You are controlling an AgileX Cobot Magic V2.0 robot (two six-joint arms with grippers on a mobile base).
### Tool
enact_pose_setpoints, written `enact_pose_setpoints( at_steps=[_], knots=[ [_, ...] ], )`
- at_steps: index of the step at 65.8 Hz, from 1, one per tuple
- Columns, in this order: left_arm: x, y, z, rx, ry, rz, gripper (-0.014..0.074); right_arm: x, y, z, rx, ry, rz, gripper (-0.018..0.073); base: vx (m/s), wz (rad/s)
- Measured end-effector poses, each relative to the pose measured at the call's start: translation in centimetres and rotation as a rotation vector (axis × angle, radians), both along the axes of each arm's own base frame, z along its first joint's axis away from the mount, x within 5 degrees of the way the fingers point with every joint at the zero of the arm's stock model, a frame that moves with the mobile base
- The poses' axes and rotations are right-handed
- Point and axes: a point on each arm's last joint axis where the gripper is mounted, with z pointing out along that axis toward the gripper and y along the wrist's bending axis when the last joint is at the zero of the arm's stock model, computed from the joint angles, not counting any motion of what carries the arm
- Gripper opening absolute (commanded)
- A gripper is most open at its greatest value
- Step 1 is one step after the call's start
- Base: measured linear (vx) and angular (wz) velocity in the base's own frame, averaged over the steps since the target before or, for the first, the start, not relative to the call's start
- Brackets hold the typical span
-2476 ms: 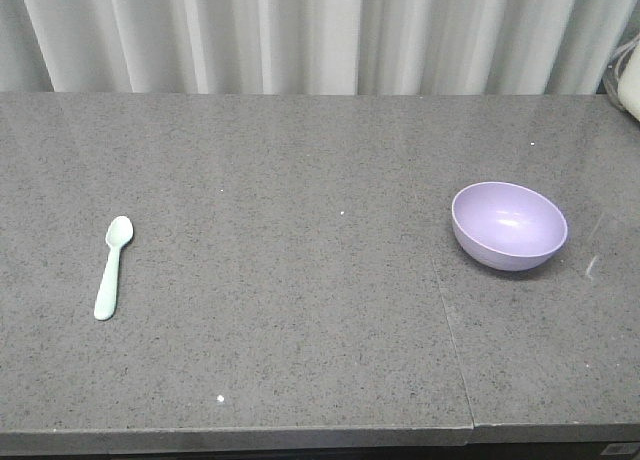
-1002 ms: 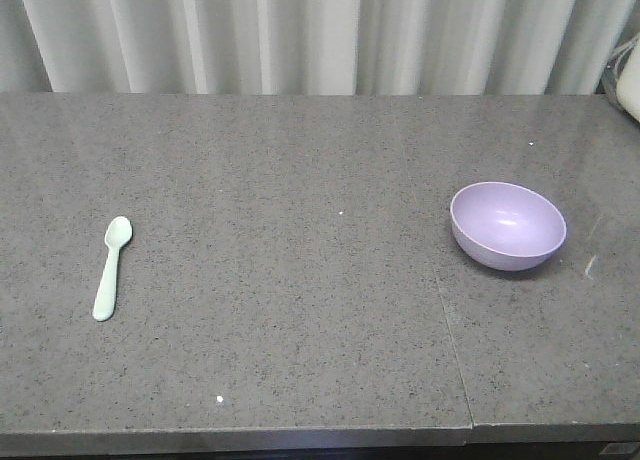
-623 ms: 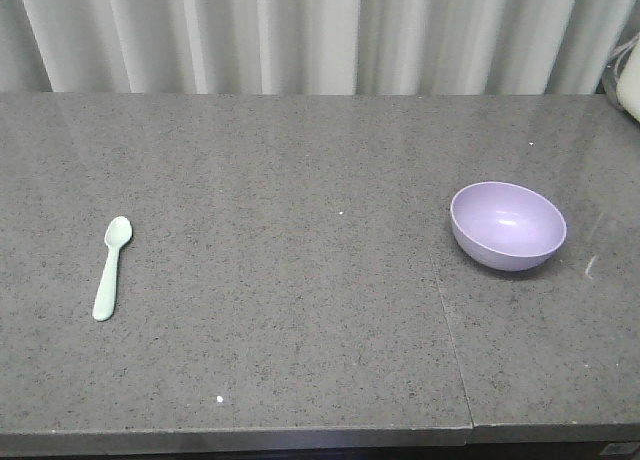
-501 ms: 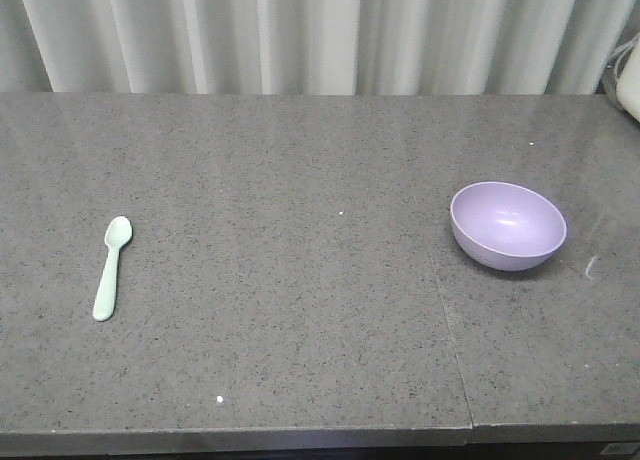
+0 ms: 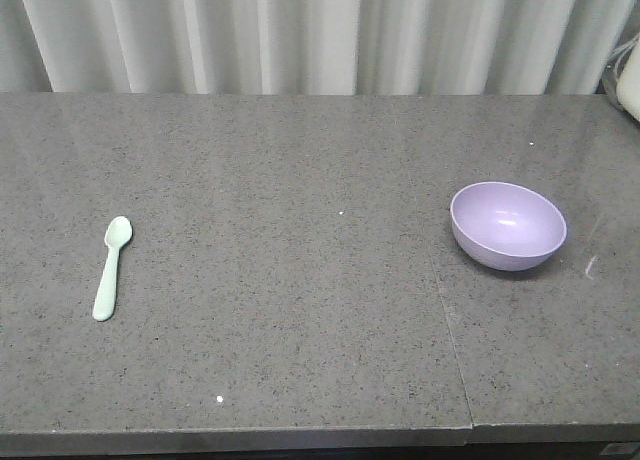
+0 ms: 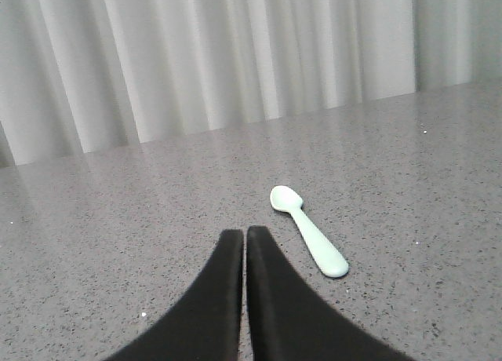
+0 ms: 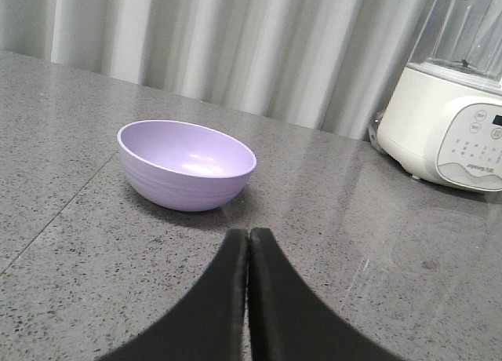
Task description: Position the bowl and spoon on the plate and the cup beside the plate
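The lavender bowl (image 5: pixel 508 225) sits upright on the grey counter at the right; in the right wrist view the bowl (image 7: pixel 187 163) lies just beyond and left of my right gripper (image 7: pixel 249 234), which is shut on nothing. The mint-green spoon (image 5: pixel 112 266) lies at the left, scoop pointing away. In the left wrist view the spoon (image 6: pixel 308 230) rests a little right of my left gripper (image 6: pixel 245 234), also shut and empty. The plate and the cup are out of view. Neither gripper shows in the front view.
A white blender base (image 7: pixel 449 129) with a clear jug stands at the counter's far right. A seam (image 5: pixel 445 320) runs through the counter left of the bowl. White curtains (image 5: pixel 300 35) hang behind. The counter's front edge (image 5: pixel 240 432) is near.
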Motion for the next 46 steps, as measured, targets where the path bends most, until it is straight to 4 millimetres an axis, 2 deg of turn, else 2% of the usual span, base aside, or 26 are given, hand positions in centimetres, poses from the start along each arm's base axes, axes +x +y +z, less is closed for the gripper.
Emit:
enact_pose_setpoints(
  at_steps=[10, 25, 31, 38, 46],
  knots=[
    [0.0, 0.0, 0.3, -0.033, -0.033, -0.003, -0.0006, 0.0, 0.0, 0.3, 0.112, -0.039, 0.0, -0.0005, 0.0, 0.0],
    [-0.1, 0.0, 1.3, -0.041, -0.144, -0.003, -0.0006, -0.1, -0.4, 1.5, 0.709, -0.177, -0.014, -0.0005, 0.0, 0.0],
    [-0.1, 0.0, 1.7, -0.046, -0.19, -0.004, -0.0006, -0.2, -0.8, 1.8, 0.888, -0.236, -0.034, -0.0005, 0.0, 0.0],
    [-0.3, 0.0, 2.4, -0.118, -0.263, -0.009, -0.0006, -0.3, -1.3, 2.1, 0.999, -0.29, -0.059, -0.0005, 0.0, 0.0],
    [-0.6, 0.2, 3.5, -0.291, -0.381, -0.031, -0.0006, -0.4, -1.3, 2.9, 1.021, -0.309, -0.045, -0.0005, 0.0, 0.0]
  ],
)
